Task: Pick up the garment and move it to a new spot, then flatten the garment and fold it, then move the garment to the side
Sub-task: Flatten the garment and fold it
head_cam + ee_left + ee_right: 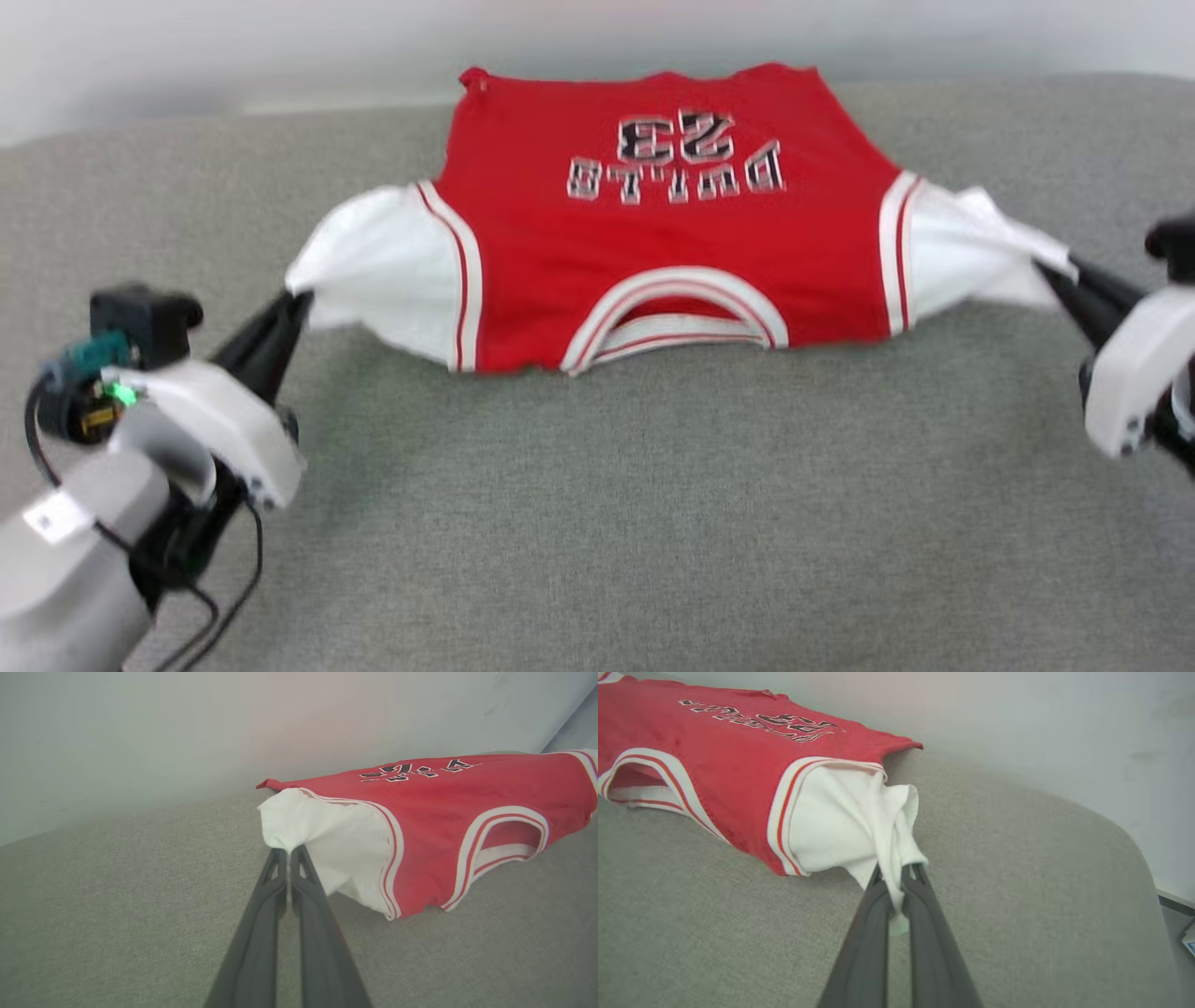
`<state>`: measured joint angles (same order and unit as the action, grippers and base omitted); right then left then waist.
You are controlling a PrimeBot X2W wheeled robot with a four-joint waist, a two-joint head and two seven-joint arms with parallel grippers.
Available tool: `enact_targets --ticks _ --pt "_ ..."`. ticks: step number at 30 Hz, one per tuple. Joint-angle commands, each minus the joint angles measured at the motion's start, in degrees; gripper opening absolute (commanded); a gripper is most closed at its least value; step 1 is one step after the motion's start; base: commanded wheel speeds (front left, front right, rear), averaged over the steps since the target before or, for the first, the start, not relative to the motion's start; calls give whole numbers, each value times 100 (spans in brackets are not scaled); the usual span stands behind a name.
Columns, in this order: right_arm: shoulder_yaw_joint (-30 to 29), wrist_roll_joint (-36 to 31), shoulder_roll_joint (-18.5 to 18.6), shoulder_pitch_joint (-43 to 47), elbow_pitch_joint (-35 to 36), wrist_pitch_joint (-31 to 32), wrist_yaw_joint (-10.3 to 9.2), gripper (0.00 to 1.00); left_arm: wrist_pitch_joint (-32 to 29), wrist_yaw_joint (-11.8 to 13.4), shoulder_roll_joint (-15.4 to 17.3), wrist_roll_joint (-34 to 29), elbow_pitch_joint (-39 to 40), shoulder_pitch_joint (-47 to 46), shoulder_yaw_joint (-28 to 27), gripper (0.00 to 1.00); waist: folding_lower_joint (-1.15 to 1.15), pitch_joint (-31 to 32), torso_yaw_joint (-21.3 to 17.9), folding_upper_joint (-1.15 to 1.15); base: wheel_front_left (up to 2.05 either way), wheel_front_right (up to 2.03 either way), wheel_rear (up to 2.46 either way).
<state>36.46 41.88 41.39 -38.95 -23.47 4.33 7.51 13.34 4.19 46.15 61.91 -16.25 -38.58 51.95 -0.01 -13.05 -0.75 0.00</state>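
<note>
- grey cushioned surface [597,523]: garment [653,243] lies toward its far edge, stretched wide, lettering up.
- garment looks light, limp, grippy; sleeve ends suit gripping.
- left gripper [297,301], right gripper [1053,273]: each pinched tight on a white sleeve tip, sleeves possibly lifted.

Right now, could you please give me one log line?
left gripper: shut on garment | right gripper: shut on garment | garment: stretched

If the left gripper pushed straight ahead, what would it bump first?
The garment. The left gripper is shut on its white sleeve, so it would probably just push deeper into that cloth.
</note>
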Motion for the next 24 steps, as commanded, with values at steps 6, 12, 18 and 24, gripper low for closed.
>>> enact_targets --ticks 6,12,18,24 --pt "-343 153 252 1331 467 218 -5 0 1 337 342 249 450 946 112 0 1 542 42 0 0 0 0" --pt "-900 305 362 2604 1021 557 -5 0 6 695 562 500 896 1759 248 0 1 737 56 0 0 0 0" --pt "-1559 317 403 3896 1538 1112 -5 0 78 932 729 726 1144 2502 307 0 1 839 65 0 0 0 0" --pt "-2133 324 317 4872 1999 1736 -6 0 144 984 659 748 1195 2907 319 0 1 801 107 0 0 0 0"
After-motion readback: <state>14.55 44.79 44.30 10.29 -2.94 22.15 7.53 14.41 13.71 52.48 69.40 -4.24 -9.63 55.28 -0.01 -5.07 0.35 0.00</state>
